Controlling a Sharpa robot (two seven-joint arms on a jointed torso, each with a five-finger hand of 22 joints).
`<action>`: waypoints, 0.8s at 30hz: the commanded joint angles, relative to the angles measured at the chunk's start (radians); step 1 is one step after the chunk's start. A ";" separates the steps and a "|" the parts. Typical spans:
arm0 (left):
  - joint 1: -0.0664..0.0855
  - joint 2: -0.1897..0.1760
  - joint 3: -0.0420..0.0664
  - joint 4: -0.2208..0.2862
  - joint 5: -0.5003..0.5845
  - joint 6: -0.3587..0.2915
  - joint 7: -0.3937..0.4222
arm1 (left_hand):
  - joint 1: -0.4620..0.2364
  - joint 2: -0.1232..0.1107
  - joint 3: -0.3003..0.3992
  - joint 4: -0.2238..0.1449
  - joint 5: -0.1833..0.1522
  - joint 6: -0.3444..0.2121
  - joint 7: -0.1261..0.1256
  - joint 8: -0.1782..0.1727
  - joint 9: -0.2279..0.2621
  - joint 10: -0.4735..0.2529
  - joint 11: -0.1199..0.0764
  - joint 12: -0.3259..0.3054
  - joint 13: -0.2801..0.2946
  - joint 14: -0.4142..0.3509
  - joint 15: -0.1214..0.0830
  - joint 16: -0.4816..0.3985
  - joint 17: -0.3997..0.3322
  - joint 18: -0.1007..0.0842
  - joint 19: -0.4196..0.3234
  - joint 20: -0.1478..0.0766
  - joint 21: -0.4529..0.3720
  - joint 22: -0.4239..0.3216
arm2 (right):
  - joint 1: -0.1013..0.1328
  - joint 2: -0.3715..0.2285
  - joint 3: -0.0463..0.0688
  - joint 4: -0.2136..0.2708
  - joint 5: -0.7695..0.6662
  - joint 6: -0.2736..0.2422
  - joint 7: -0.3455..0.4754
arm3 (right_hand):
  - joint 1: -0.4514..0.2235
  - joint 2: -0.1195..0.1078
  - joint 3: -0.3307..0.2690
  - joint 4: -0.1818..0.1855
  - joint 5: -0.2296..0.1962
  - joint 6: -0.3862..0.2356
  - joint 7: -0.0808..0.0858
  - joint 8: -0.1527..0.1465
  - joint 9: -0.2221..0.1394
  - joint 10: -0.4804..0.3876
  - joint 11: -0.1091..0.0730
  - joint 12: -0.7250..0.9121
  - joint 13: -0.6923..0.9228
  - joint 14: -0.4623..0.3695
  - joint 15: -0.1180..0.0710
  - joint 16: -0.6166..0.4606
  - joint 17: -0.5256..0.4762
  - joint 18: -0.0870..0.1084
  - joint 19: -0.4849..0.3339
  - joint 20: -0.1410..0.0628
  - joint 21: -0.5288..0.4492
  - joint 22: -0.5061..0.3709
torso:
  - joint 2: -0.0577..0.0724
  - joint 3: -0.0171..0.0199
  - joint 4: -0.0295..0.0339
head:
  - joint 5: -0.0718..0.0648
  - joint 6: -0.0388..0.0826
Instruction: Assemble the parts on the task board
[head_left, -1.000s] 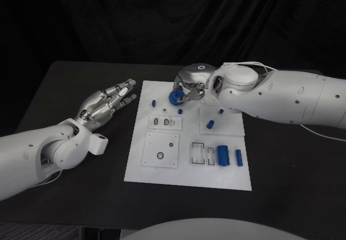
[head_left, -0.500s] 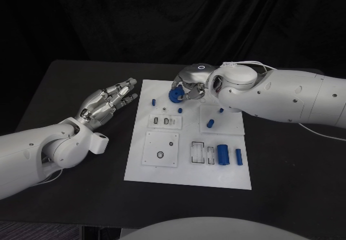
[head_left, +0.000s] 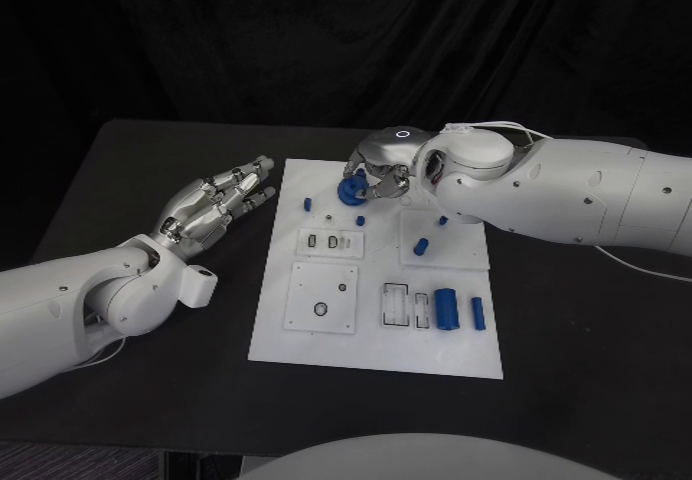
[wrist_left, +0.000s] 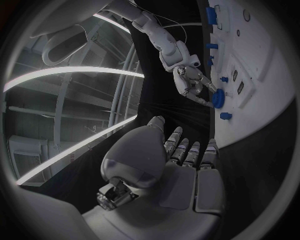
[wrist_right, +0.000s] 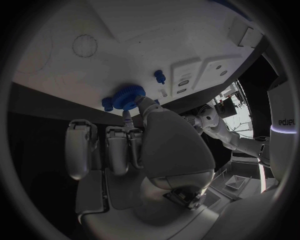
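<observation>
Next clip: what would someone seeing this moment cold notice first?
The right hand at the far end of the white task board draws the eye, pinching a blue gear-like part over the board. Next, the left hand hovers open and empty beside the board's left edge. A blue cylinder lies near the board's near right corner.

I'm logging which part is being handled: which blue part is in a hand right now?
The round blue gear at the board's far edge, held by the right hand. The other blue parts lie or stand untouched on the task board.
</observation>
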 joint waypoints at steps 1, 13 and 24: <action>-0.002 0.002 0.001 0.001 0.000 0.013 0.196 | 0.007 0.000 0.003 0.000 0.004 0.000 0.003 0.006 0.001 0.001 0.008 0.001 0.001 0.000 0.007 0.005 0.002 0.003 0.001 0.008 0.004 0.001 | -0.003 -0.004 0.001 0.002 -0.006 0.000 -0.021 | 0.000 -0.005 0.008 -0.003 -0.006 -0.037 -0.003 -0.005 -0.015 0.103 -0.001 0.002 0.262 0.106 -0.002 0.003 0.263 0.008 -0.004 0.000 -0.015 0.160 | 0.000 -0.0001 -0.0002 | 0.000 -0.001; -0.002 0.002 0.001 0.000 0.000 0.013 0.195 | 0.008 -0.001 0.005 -0.003 0.006 0.002 0.005 0.006 0.002 0.000 0.009 0.001 0.001 0.001 0.008 0.005 0.002 0.003 0.001 0.009 0.004 0.001 | -0.005 -0.014 0.001 0.003 -0.006 0.050 -0.031 | -0.001 -0.006 0.017 -0.011 -0.015 -0.116 -0.005 -0.008 -0.049 0.049 -0.002 -0.033 0.213 0.097 -0.001 -0.017 0.246 0.018 -0.030 0.000 -0.055 0.138 | 0.000 0.0000 -0.0016 | 0.001 -0.003; -0.003 0.000 0.001 0.000 0.000 0.012 0.193 | 0.009 0.000 0.008 -0.005 0.008 -0.001 0.004 0.006 0.001 0.000 0.010 0.000 0.001 0.002 0.010 0.006 0.002 0.003 0.001 0.010 0.004 0.001 | -0.011 -0.037 0.000 0.008 -0.006 0.058 -0.033 | -0.010 -0.004 0.024 -0.013 -0.017 -0.001 -0.001 0.027 -0.035 0.059 0.000 -0.027 0.222 0.098 -0.001 -0.016 0.247 0.017 -0.027 0.001 -0.058 0.141 | 0.000 0.0005 -0.0010 | 0.002 -0.004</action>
